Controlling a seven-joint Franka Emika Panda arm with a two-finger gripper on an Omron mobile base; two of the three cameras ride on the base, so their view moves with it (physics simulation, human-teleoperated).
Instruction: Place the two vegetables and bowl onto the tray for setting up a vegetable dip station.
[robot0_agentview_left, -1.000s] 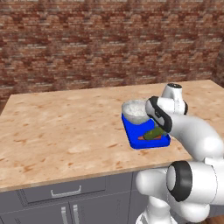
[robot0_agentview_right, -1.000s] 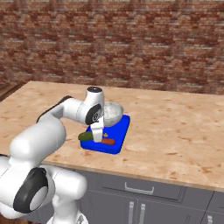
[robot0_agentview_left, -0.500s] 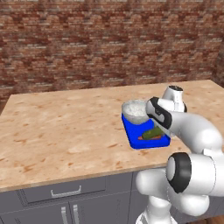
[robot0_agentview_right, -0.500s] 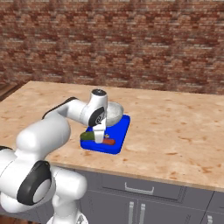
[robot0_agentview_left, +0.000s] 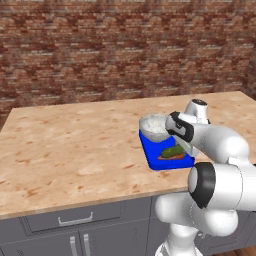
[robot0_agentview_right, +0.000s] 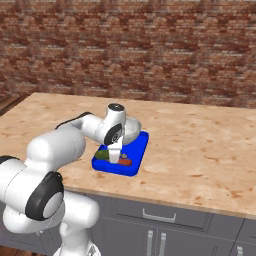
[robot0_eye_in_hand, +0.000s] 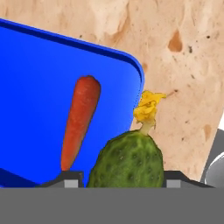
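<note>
Broadly, everything sat around one landmark, the flat bright blue rectangular tray with rounded corners (robot0_agentview_left: 151, 159), which lay on the wide speckled beige stone counter (robot0_agentview_left: 75, 145) near its front edge, with a red-brown brick wall (robot0_agentview_left: 100, 50) well behind it. At the tray's far end stood the round light grey-white speckled bowl (robot0_agentview_left: 154, 128), inside the rim as far as the base views let me judge. On the tray's near half lay the slender tapered orange-red carrot (robot0_eye_in_hand: 79, 121), flat on the blue floor and clear of the rim. Just beside the carrot, at the tray's edge, was the stubby dark green bumpy cucumber-like piece with a yellow withered flower at its tip (robot0_eye_in_hand: 128, 160). The white arm's two-finger gripper (robot0_eye_in_hand: 117, 178) stood inside that edge with its dark tips either side of the green piece, jaws part-way apart and apparently closed on it, though actual contact was hidden at the bottom of the hand view. I judged this the last placement, nearly finished. The risk lay in the release point: the green piece was held above the tray with its flower end over it too, but letting go too near the rim could tip or roll it onto the counter. A careless withdrawal could also nudge the carrot or clip the bowl.
</note>
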